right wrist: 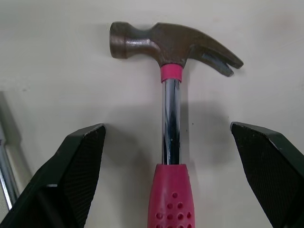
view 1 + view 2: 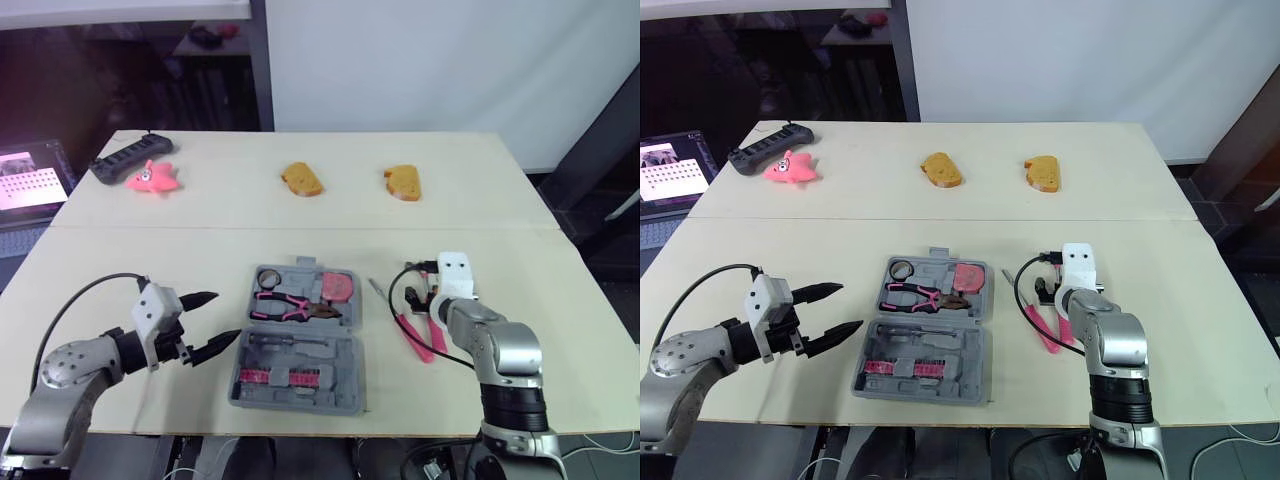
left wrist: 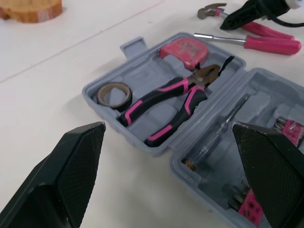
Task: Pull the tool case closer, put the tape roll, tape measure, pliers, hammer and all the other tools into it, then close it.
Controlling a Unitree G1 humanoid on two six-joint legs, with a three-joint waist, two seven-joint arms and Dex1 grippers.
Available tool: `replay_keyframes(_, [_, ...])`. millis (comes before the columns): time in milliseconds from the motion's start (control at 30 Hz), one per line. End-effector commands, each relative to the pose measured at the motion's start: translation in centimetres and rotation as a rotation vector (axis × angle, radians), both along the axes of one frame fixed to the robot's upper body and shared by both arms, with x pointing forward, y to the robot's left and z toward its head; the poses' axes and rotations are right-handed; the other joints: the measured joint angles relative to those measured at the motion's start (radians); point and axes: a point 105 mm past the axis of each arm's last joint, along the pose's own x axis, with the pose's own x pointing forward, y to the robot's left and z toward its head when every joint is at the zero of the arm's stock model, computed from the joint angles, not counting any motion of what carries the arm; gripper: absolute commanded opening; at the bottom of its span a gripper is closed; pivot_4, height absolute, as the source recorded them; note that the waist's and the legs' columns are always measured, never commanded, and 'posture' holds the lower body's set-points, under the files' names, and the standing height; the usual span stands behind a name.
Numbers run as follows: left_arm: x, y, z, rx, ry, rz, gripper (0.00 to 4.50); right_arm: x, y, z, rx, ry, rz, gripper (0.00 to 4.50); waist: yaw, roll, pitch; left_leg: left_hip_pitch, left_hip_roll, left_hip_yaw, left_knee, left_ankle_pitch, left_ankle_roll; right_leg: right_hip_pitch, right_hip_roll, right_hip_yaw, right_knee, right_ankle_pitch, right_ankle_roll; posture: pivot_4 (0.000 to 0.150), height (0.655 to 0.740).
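Observation:
The grey tool case (image 2: 250,345) lies open near the table's front edge. Its far half holds a tape roll (image 2: 268,277), pink-handled pliers (image 2: 295,305) and a pink tape measure (image 2: 337,287). A slim screwdriver (image 3: 216,135) and pink bits (image 2: 270,377) lie in the near half. To the right of the case, a hammer (image 1: 170,52) and a pink-handled screwdriver (image 3: 266,43) rest on the table. My right gripper (image 1: 167,142) is open, with one finger on each side of the hammer's shaft and neither touching it. My left gripper (image 2: 215,325) is open and empty, just left of the case.
Two bread slices (image 2: 302,180) (image 2: 403,183) sit at the back of the table. A pink toy (image 2: 152,178) and a black power strip (image 2: 130,157) lie at the back left. A lit screen (image 2: 30,180) stands off the table's left side.

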Motion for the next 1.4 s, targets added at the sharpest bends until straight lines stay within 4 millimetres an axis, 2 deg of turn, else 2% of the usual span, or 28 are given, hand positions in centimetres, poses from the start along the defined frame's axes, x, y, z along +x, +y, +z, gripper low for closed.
replay_keyframes(33, [0.0,0.1,1.1,0.0,-0.044,0.003,4.5,0.0,-0.4,-0.7,0.019,0.025,-0.023,3.91,-0.004,0.0,0.0,0.0,0.0,0.0,0.0,0.0,0.0,0.0,0.0,0.0,0.0,0.0,0.0,0.15,0.74])
replay_keyframes(67, [-0.1,0.2,1.0,0.0,-0.043,0.006,4.5,0.0,-0.4,-0.8,0.023,0.028,-0.022,3.63,-0.005,0.0,0.0,0.0,0.0,0.0,0.0,0.0,0.0,0.0,0.0,0.0,0.0,0.0,0.0,0.15,0.74])
replay_keyframes(300, [-0.4,0.2,0.8,0.007,-0.037,0.007,4.5,0.1,-0.6,-1.4,0.044,0.039,-0.032,0.12,-0.011,-0.001,0.0,0.0,0.0,0.0,0.0,0.0,0.0,0.0,0.0,0.0,0.0,0.0,0.0,0.15,0.74])
replay_keyframes(433, [-0.3,0.4,0.7,0.005,-0.034,0.018,4.5,0.5,-0.5,-1.1,0.057,0.016,-0.02,0.04,-0.016,-0.001,-0.001,0.0,0.0,0.0,0.0,0.0,0.0,0.001,0.0,0.0,0.0,0.0,0.0,0.15,0.74])
replay_keyframes(533, [-0.3,0.5,0.6,0.005,-0.03,0.017,4.5,0.8,-0.4,-0.2,0.071,-0.027,-0.002,0.04,-0.017,-0.002,-0.001,0.0,0.0,0.0,0.0,0.0,0.0,0.001,0.0,0.0,-0.001,0.0,0.0,0.15,0.74])
replay_keyframes(633, [-0.4,0.5,0.3,0.007,-0.025,0.019,4.5,1.2,-0.5,1.8,0.057,-0.088,0.032,0.04,-0.017,-0.001,-0.001,0.0,0.0,0.0,0.0,0.0,0.0,0.001,0.0,0.0,-0.001,0.0,0.0,0.15,0.74])
replay_keyframes(700, [-0.3,0.5,0.4,0.003,-0.025,0.018,4.5,1.0,-0.4,3.8,0.063,-0.136,0.056,0.04,-0.016,0.002,0.001,-0.001,0.0,0.0,0.0,0.0,0.0,0.0,0.0,0.0,-0.001,0.0,0.0,0.15,0.74])
replay_keyframes(767, [-0.3,0.5,0.3,0.003,-0.021,0.011,4.5,0.4,0.2,5.8,0.079,-0.169,0.092,0.04,-0.016,0.004,0.002,-0.002,0.0,0.0,0.0,0.0,0.0,-0.002,0.0,0.0,0.0,0.0,0.0,0.15,0.74])
replay_keyframes(833, [-0.3,0.5,0.2,0.004,-0.017,0.004,4.5,-0.1,0.7,6.7,0.095,-0.176,0.115,0.04,-0.016,0.004,0.003,-0.002,0.0,0.0,-0.002,0.0,0.0,-0.003,0.0,0.0,0.0,0.0,0.0,0.15,0.74])
replay_keyframes(900, [-0.2,0.4,0.1,0.004,-0.015,-0.002,4.5,-1.2,1.6,8.3,0.101,-0.188,0.174,0.04,-0.019,0.005,0.003,-0.002,0.0,0.0,-0.002,0.0,0.0,-0.003,0.0,0.0,0.0,0.0,0.0,0.15,0.74])
replay_keyframes(967, [0.0,0.3,0.2,0.004,-0.012,-0.011,4.5,-2.9,3.2,9.0,0.119,-0.163,0.26,0.04,-0.017,0.005,0.003,-0.002,0.0,0.0,-0.003,0.0,0.0,-0.004,0.0,0.0,0.0,0.0,0.0,0.15,0.74])
replay_keyframes(1233, [0.1,0.5,0.1,0.016,0.007,-0.037,4.5,-9.4,7.9,6.3,0.167,-0.094,0.442,0.04,-0.016,0.005,0.003,-0.004,0.0,0.0,-0.004,0.0,0.0,-0.005,0.0,0.0,-0.002,-0.002,-0.002,0.15,0.74])
replay_keyframes(1400, [0.3,0.6,0.3,0.022,0.012,-0.046,4.5,-11.5,8.6,3.8,0.191,0.005,0.432,0.04,-0.018,0.004,0.003,-0.003,0.0,0.0,-0.004,0.0,0.0,-0.005,0.0,0.0,-0.002,-0.002,-0.003,0.15,0.74])
